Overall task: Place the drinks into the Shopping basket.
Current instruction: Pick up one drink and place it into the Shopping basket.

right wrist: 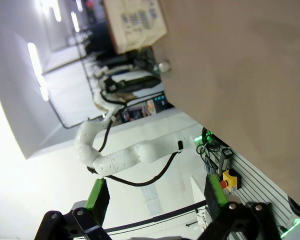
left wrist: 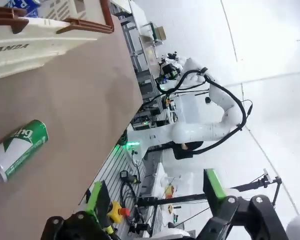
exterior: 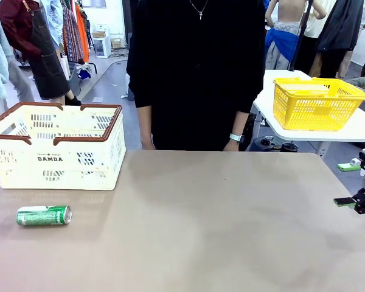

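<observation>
A green drink can (exterior: 44, 215) with white marks lies on its side on the table, just in front of the cream-white Shopping basket (exterior: 55, 146) with brown rim at the left. In the left wrist view the same can (left wrist: 17, 150) lies at the left, below the basket (left wrist: 40, 37); a scrap of blue and white (left wrist: 21, 4) shows inside the basket at the top edge. My left gripper (left wrist: 157, 195) is open and empty, off the table's side. My right gripper (exterior: 347, 184) stands open at the table's right edge, empty, also seen at the bottom of its wrist view (right wrist: 156, 195).
A person in black (exterior: 198, 73) stands at the far edge, hands hanging by the table. A yellow mesh basket (exterior: 316, 102) sits on a separate white table at the back right. The brown tabletop (exterior: 219, 225) stretches bare between the can and my right gripper.
</observation>
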You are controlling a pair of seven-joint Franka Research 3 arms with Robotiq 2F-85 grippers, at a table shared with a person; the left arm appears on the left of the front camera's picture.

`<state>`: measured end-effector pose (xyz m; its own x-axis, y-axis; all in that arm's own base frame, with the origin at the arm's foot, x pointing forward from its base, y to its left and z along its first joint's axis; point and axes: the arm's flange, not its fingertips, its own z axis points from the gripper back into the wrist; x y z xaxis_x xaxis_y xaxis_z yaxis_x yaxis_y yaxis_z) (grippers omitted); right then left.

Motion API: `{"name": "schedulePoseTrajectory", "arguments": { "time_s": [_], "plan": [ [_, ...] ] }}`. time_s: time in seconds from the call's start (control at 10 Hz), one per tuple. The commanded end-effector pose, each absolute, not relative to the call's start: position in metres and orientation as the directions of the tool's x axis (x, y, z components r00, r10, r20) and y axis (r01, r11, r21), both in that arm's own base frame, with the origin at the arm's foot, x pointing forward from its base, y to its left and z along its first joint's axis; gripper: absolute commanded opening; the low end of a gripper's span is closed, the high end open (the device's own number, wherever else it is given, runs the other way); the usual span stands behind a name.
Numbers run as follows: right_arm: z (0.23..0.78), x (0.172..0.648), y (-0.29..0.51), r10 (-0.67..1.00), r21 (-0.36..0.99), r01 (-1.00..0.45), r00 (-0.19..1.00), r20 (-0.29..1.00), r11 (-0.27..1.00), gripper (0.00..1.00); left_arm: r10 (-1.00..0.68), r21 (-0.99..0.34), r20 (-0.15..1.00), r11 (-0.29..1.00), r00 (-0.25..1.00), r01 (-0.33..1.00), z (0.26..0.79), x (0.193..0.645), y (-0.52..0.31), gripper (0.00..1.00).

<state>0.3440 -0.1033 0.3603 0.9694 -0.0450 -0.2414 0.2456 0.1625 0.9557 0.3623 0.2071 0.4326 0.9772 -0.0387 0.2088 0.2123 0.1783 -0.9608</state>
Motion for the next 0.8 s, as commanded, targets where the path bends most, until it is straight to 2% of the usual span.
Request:
{"name": "schedulePoseTrajectory", "arguments": {
  "time_s": [0.0, 0.7],
  "plan": [
    [0.3642, 0.3408, -0.1027, -0.051, 0.948, 0.264, 0.965, -0.259, 0.179, 1.0, -0.08, -0.956, 0.226, 0.17, 0.971, 0.237, 0.4495, 0.3573, 0.1847, 1.0],
    [0.3642, 0.3408, -0.1027, -0.051, 0.948, 0.264, 0.965, -0.259, 0.179, 1.0, -0.08, -0.956, 0.226, 0.17, 0.971, 0.237, 0.4495, 0.3573, 0.1847, 1.0]
  ]
}}
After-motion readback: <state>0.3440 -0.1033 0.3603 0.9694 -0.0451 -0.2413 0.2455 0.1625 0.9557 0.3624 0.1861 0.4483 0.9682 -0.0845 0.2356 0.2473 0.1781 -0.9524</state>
